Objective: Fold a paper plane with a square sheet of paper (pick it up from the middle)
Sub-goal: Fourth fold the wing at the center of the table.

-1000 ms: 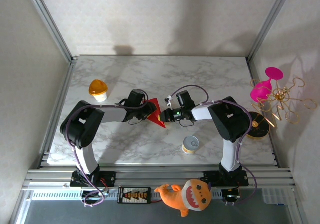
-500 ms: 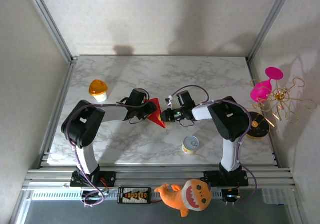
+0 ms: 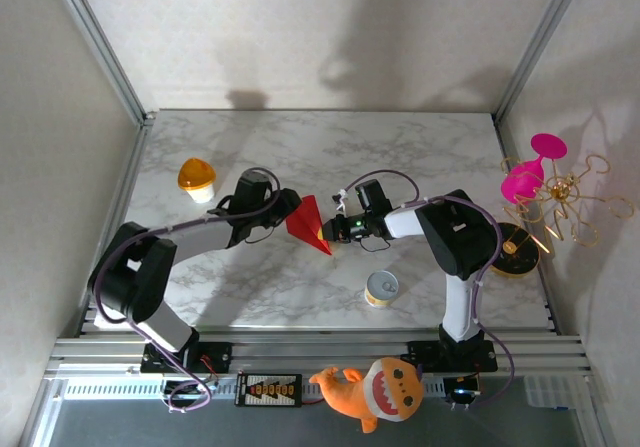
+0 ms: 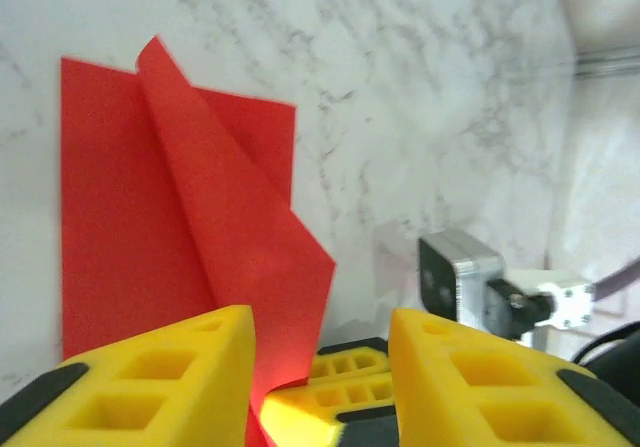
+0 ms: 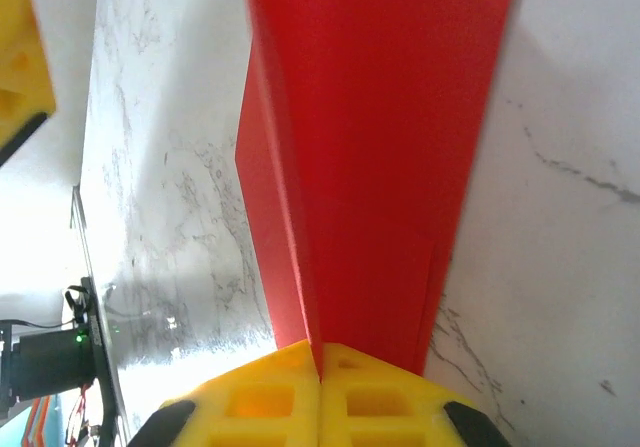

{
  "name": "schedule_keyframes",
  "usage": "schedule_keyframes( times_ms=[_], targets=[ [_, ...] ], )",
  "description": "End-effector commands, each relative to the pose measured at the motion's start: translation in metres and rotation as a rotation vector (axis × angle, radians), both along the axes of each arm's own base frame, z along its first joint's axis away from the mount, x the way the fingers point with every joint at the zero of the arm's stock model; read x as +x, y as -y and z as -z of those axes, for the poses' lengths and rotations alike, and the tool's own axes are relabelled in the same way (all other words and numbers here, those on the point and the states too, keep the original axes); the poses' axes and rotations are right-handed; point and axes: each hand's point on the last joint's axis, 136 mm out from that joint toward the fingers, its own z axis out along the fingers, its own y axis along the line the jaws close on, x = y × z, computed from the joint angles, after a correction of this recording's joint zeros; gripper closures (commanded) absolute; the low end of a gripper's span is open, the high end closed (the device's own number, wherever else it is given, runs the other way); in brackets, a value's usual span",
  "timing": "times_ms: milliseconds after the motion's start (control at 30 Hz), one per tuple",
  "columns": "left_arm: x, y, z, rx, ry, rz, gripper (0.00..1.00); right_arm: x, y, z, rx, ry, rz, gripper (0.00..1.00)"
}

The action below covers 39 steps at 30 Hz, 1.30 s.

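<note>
White table top (image 3: 420, 157) with grey marble lines. Plain pale walls all round, with silver metal posts (image 3: 100, 42) at the back corners and silver rails along the near edge. On the table, an orange-topped cup (image 3: 197, 177) at the left and a small round tin (image 3: 381, 288) near the front. At the right edge, a pink goblet (image 3: 530, 172) beside a gold wire stand (image 3: 570, 202). Down on the rails, an orange shark toy (image 3: 375, 387) and a little black strip (image 3: 269, 389) with orange marks, too small to read.

In the middle of the table, the red paper (image 3: 308, 225), folded to a pointed shape with a crease down it. Pinched at its right end by the right pincer (image 5: 320, 352), yellow fingers pressed tight together on the fold. Just left of the paper, the left pincer (image 4: 320, 337), fingers partly open, nothing gripped. Seen from that wrist, one flap of the paper lifted off the table, its near corner reaching down between the two yellow fingers (image 4: 150, 377).
</note>
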Motion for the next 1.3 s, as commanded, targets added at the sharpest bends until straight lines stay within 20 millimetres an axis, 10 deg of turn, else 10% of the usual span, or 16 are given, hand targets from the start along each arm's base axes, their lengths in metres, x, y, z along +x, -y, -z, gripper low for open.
schedule_keyframes(
  times_ms=[0,400,1267],
  targets=[
    [-0.004,0.014,-0.003,-0.097,0.053,0.069,0.65,-0.011,0.026,0.050,-0.159,-0.128,0.069,0.93],
    [-0.011,0.044,0.028,-0.213,0.035,0.176,0.84,-0.009,0.027,0.050,-0.158,-0.142,0.079,0.92],
    [-0.015,0.048,0.066,-0.180,-0.040,0.186,0.87,-0.011,0.031,0.056,-0.177,-0.158,0.084,0.88]
  ],
)
